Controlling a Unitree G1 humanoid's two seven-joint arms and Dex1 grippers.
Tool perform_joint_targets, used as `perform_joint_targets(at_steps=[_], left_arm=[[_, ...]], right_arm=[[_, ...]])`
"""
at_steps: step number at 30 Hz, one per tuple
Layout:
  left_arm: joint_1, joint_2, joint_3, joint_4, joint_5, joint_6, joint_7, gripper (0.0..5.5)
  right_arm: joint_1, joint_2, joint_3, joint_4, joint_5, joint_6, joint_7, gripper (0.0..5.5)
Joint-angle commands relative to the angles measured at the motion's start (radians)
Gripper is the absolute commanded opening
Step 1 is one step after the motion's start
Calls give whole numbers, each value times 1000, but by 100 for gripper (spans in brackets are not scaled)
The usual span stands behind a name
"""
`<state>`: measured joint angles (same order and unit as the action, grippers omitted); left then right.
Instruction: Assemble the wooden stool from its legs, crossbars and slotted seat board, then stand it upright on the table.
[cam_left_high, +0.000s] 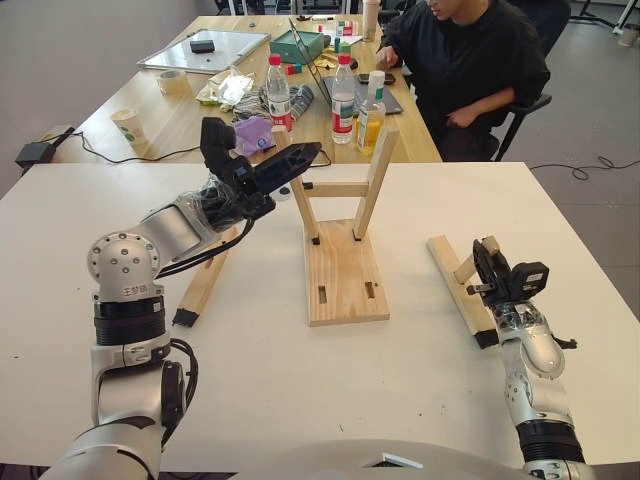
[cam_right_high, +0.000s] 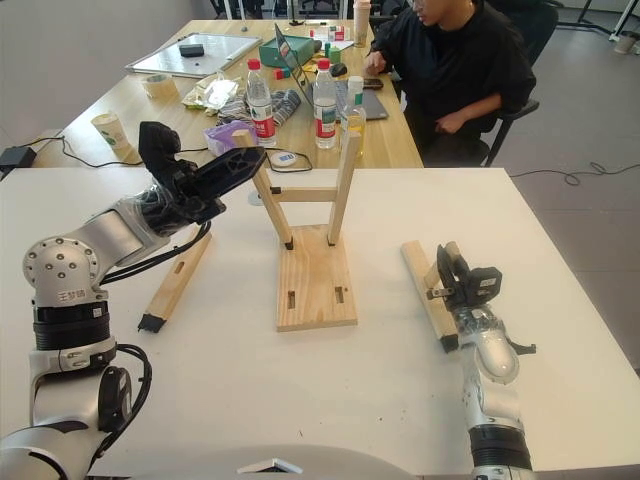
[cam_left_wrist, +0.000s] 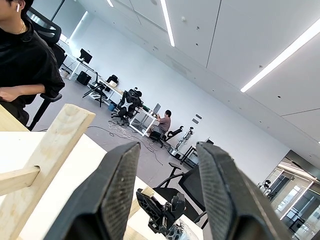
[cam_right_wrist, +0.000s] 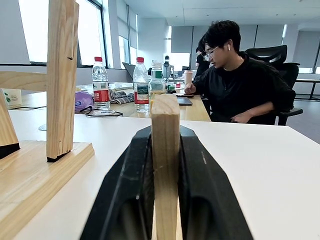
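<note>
Nearest, right front of the white table (cam_left_high: 420, 390): right gripper (cam_left_high: 492, 268), jaws pinching a short crossbar (cam_right_wrist: 165, 145), bar roughly upright btwn the fingers. Just beside it, on its left, a loose leg (cam_left_high: 452, 280) lies flat on the table, dark foot cap toward the robot. Cannot tell if held bar and leg touch.

Left side, about as near: second loose leg (cam_left_high: 205, 282), flat, dark cap toward the robot, far end under the left forearm.

Centre: slotted seat board (cam_left_high: 345, 275) flat on the table. Two slots in its near half are open. On the far half two legs stand in the board, left standing leg (cam_left_high: 300, 195) and right standing leg (cam_left_high: 375, 185), joined by a fitted crossbar (cam_left_high: 338, 188) approx mid-height.

Left gripper (cam_left_high: 308, 155) up off the table, jaws spread, nothing btwn them. It is near the top of the left standing leg. In the left wrist view the leg top sits beside the fingers, not inside.

Beyond: wooden table (cam_left_high: 170, 120) w/ two water bottles (cam_left_high: 279, 92), yellow bottle (cam_left_high: 372, 118), paper cup (cam_left_high: 128, 126), tape roll (cam_left_high: 175, 82).
</note>
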<state>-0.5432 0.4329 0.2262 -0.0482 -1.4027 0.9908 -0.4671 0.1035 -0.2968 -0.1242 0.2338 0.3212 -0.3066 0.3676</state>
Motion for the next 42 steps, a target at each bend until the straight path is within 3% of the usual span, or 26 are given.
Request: perform_joint_targets(at_steps=[1, 8, 12, 16, 21, 31, 38, 42], left_arm=[[1, -2, 17, -18, 13, 1, 7, 205], [11, -10, 32, -33, 13, -5, 9, 205], [32, -19, 41, -60, 9, -12, 21, 205], [67, -27, 59, -101, -3, -27, 43, 205], [88, -42, 64, -134, -13, -42, 66, 205], [82, -32, 65, -122, -19, -43, 67, 205], [80, -28, 68, -114, -23, -40, 67, 205], [79, -31, 55, -125, -7, -44, 72, 205]], right_arm=[[69, -11, 5, 72, -32, 113, 2, 133], [53, -26, -12, 0, -34, 156, 20, 273], [118, -143, -34, -265, 4, 361, 70, 352], [123, -305, -29, -469, 45, 738, 117, 352], [43, -341, -10, -550, 81, 1025, 95, 352], [57, -311, 10, -558, 51, 1199, 1, 352], [19, -289, -20, -626, 75, 1276, -29, 211], [-102, -316, -111, -695, 109, 1346, -46, 201]])
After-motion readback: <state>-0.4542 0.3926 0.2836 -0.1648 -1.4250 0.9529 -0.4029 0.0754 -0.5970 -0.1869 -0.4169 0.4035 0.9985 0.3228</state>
